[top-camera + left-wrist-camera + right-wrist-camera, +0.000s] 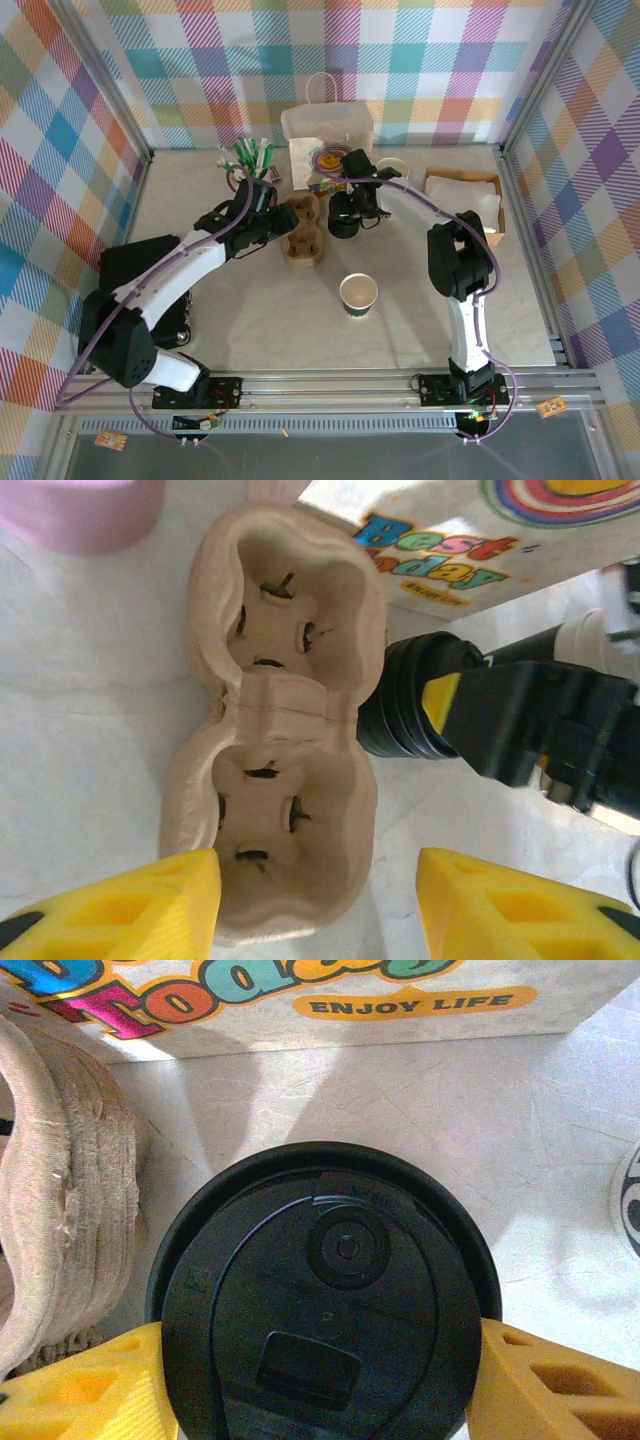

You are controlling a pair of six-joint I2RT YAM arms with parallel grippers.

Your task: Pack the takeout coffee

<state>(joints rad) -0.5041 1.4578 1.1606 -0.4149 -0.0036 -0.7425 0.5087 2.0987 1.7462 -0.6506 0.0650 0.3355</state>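
Coffee lid (330,1300) — lower edge cropped.

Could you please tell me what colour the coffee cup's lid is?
The lid is black; right wrist view.

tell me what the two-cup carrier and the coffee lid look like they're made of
Cup carrier: looks like moulded paper pulp, matte tan, with a rough, fibrous surface and ragged edges.
Takeout coffee lid: probably thin moulded plastic, black, with a smooth, slightly glossy sheen and crisp embossed rings.
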